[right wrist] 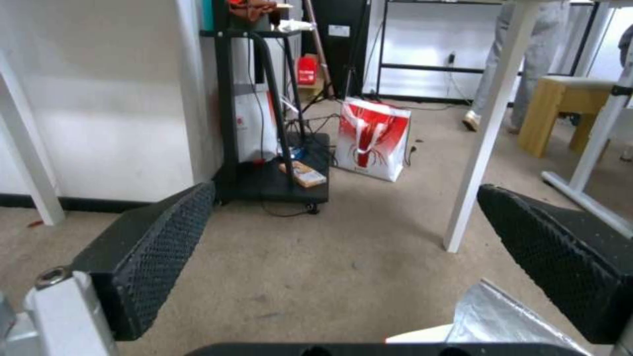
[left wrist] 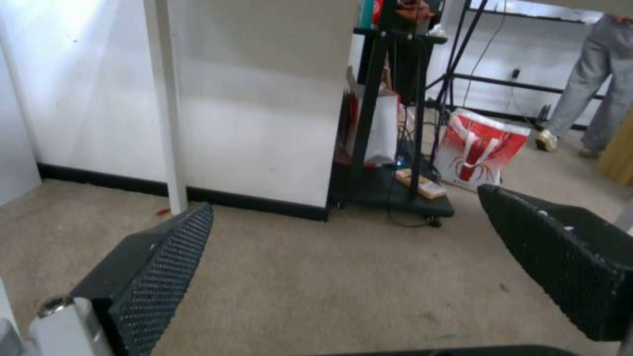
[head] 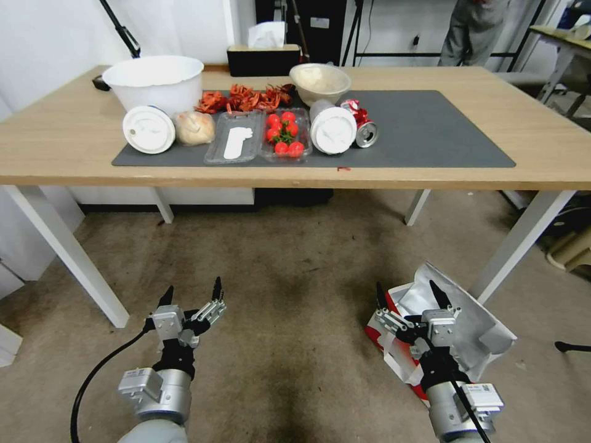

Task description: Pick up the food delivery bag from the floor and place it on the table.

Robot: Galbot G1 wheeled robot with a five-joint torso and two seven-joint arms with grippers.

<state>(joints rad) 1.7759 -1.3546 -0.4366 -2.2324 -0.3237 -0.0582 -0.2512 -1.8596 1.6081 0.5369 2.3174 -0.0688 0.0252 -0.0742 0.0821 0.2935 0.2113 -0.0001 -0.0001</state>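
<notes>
Brownish-grey floor [head: 289, 277] lies bare between the white legs of the tabletop [head: 55, 141], giving open room under its near edge. Along that edge's left and middle, a dark grey mat [head: 431, 132] carries a white tub [head: 154, 80], lidded cups, a tray of tomatoes [head: 284, 134], a bowl and a crushed can [head: 363, 126]; the mat's right third is free. Left hand [head: 191, 294] hangs low over the floor below the tabletop's left part, its fingers spread wide, holding and touching nothing. Right hand [head: 407, 290] is likewise spread wide, empty, poised just above the food delivery bag [head: 477, 326]. Food delivery bag rests on the floor beside the tabletop's near right leg [head: 523, 240], mouth gaping, crinkled silver lining exposed, red side panel and white strap handles toward the robot.
</notes>
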